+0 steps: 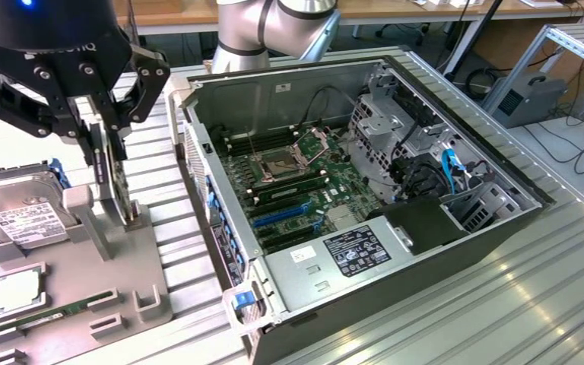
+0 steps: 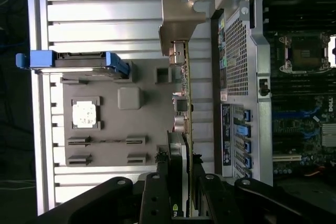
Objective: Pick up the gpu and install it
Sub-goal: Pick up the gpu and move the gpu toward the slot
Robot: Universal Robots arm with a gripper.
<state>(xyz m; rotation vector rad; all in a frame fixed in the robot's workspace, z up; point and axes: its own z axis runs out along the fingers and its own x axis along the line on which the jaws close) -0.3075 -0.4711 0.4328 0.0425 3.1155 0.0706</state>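
Note:
The gpu (image 1: 116, 199) hangs on edge, its lower edge in the air above the grey holder plate (image 1: 79, 266) at the exterior view's left. My gripper (image 1: 106, 156) comes down from above, with its black fingers closed on the card's upper part. In the wrist view the gpu (image 2: 184, 103) shows edge-on, a thin green board with a dark face. Its silver bracket (image 2: 176, 17) is at the far end. My gripper (image 2: 180, 192) has a finger (image 2: 156, 198) on each side of the card, pressed against it.
The open computer case (image 1: 474, 152) lies at the exterior view's right, with its motherboard (image 1: 292, 190) and blue slots (image 1: 277, 217) exposed. On the holder plate sit a hard drive (image 1: 18, 209), a CPU (image 1: 18, 293) and a RAM stick (image 1: 54, 315). Ribbed metal table (image 1: 495, 304) all around.

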